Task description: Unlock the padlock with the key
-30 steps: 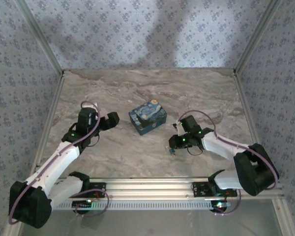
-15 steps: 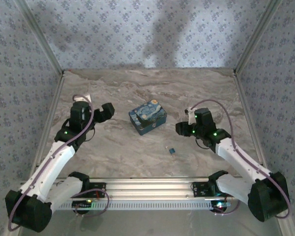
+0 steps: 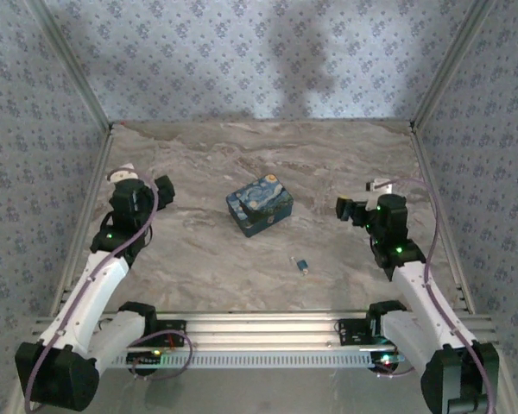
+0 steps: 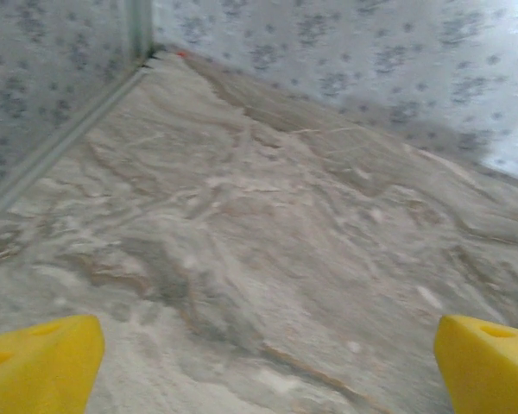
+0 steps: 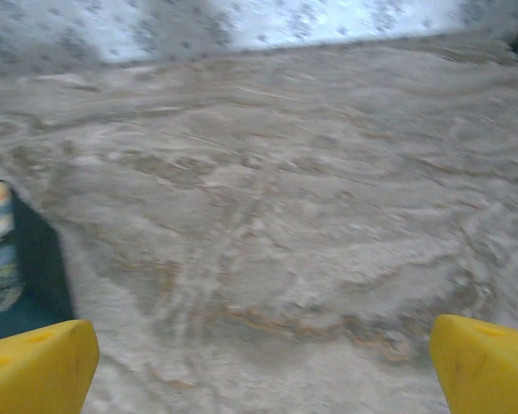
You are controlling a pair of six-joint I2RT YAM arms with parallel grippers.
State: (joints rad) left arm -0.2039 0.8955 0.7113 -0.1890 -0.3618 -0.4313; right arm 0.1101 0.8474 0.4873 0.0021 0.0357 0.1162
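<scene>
Well apart from the spread left gripper point(image 3: 162, 187) and right gripper point(image 3: 346, 209), the padlock point(image 3: 301, 264) seemed light, slippery, best pinched across its body.

Overhead view looks down; wrist views skim the same tabletop point(image 3: 242, 155).

Open tabletop point(image 3: 198, 259) around padlock point(image 3: 301, 265), blue box point(image 3: 260, 205) standing behind it

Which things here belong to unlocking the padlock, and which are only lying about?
For the job:
- padlock, lying free on the table; a separate key is too small to tell
- left gripper, open
- right gripper, open

Lying about:
- blue starry-print box, beyond the padlock
</scene>
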